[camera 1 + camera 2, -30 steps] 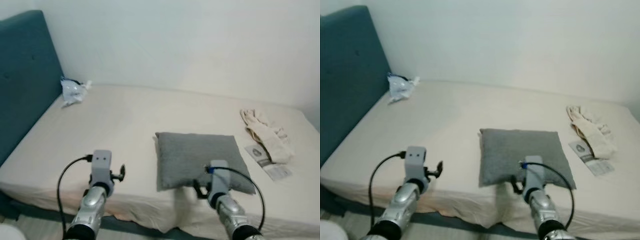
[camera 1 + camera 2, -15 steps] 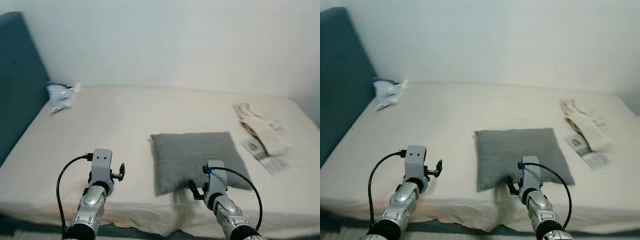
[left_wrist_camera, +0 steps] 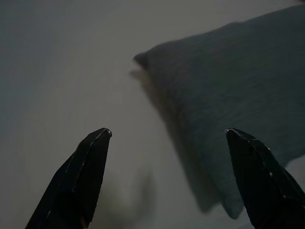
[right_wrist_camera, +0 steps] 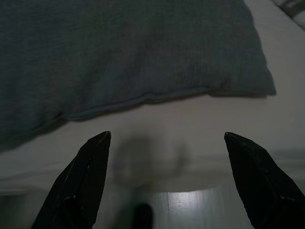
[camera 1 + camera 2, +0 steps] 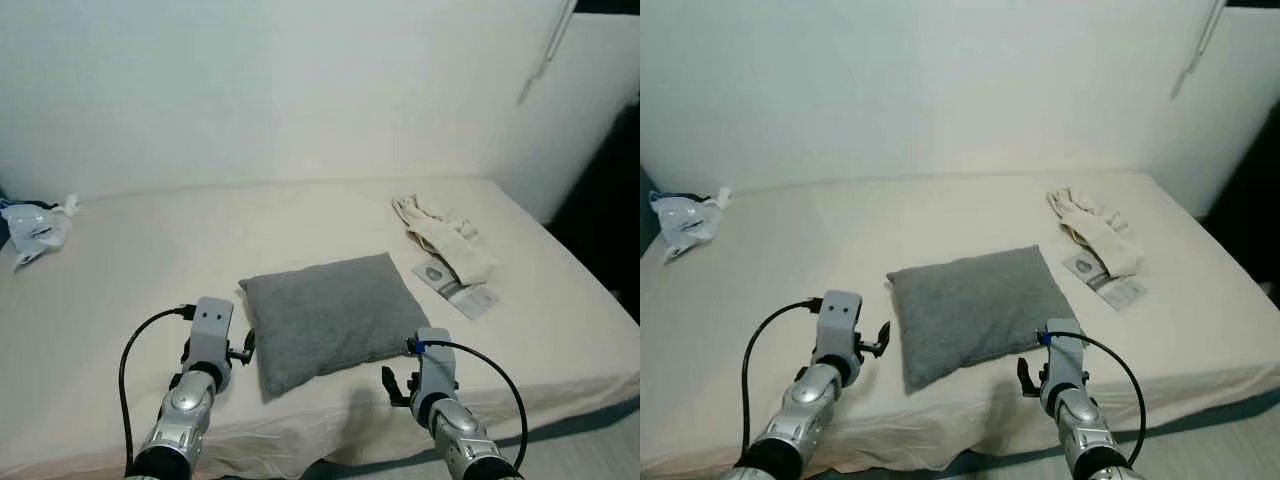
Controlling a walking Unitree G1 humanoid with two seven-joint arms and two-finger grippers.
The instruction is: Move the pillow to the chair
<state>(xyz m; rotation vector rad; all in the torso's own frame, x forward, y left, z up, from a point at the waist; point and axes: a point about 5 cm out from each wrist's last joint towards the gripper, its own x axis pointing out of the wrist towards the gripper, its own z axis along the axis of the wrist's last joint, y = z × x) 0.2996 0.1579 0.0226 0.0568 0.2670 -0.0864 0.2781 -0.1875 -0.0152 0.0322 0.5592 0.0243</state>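
Plainly, the grey pillow (image 5: 328, 319) lies flat on the bed (image 5: 140, 270), near its front edge and turned a little askew, with one corner pointing toward the robot's left. Both arms reach forward over the front of the mattress. The left tool (image 3: 167, 179) hangs just off the pillow's left edge, above the cream sheet; its two black fingers (image 3: 81, 181) are spread wide apart and hold nothing, and the pillow's corner lies ahead of the gap between them. The right tool (image 4: 167, 179) sits low at the pillow's near right corner, over the edge of the bed; its fingers (image 4: 252, 186) are likewise spread and empty, with the pillow's front seam lying ahead of them and a strip of floor showing below the mattress edge.

Further back on the right side of the bed lies a pale bundle of cloth (image 5: 440, 234), and just beside it a printed paper packet (image 5: 455, 291). At the far left of the bed rests a crumpled plastic bag (image 5: 32, 228). A white wall (image 5: 300, 90) stands behind the bed.
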